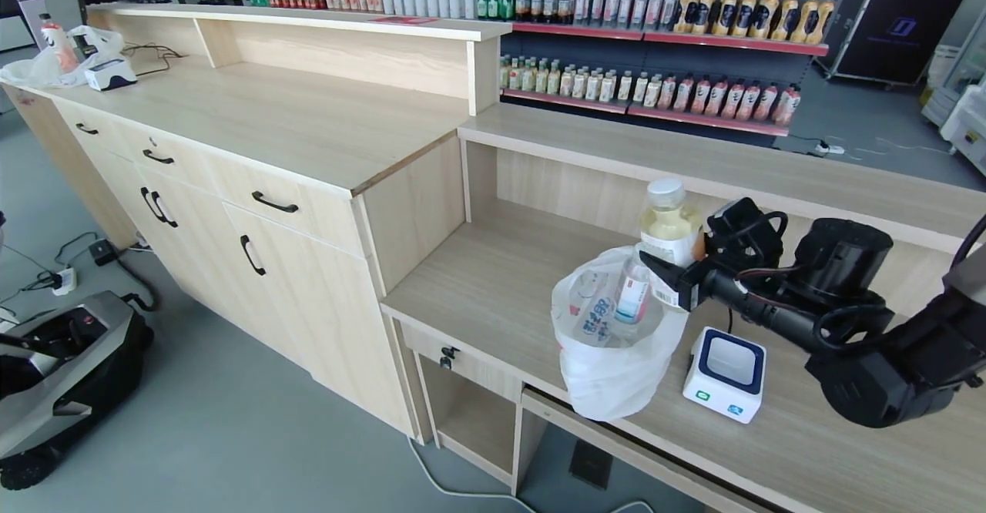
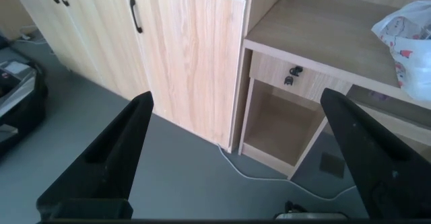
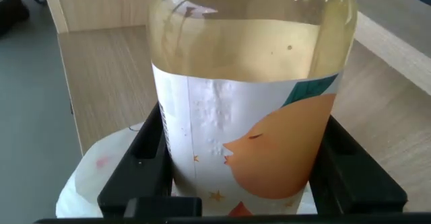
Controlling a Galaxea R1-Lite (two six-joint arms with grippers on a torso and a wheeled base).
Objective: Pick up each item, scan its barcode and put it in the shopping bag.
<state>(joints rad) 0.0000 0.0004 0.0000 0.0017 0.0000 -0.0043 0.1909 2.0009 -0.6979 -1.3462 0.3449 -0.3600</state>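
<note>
At the shopping bag's [image 1: 616,370] far rim, right claw [image 1: 676,273] pinches the bottle [image 1: 669,226]: long axis vertical, cap up. Just beside the bag, the scanner [image 1: 726,374] sits near the bench [image 1: 493,282] front edge; left claw [image 2: 237,96] spread over open floor [image 2: 188,173].

Wooden counter [image 1: 308,120], black-handled cabinet doors [image 1: 286,291], drink shelves [image 1: 662,36], possibly a power strip [image 1: 63,280]

No wording is legible: the bottle [image 3: 249,116] label carries an orange face drawing and stars, the shopping bag [image 1: 616,374] blurred reddish print
</note>
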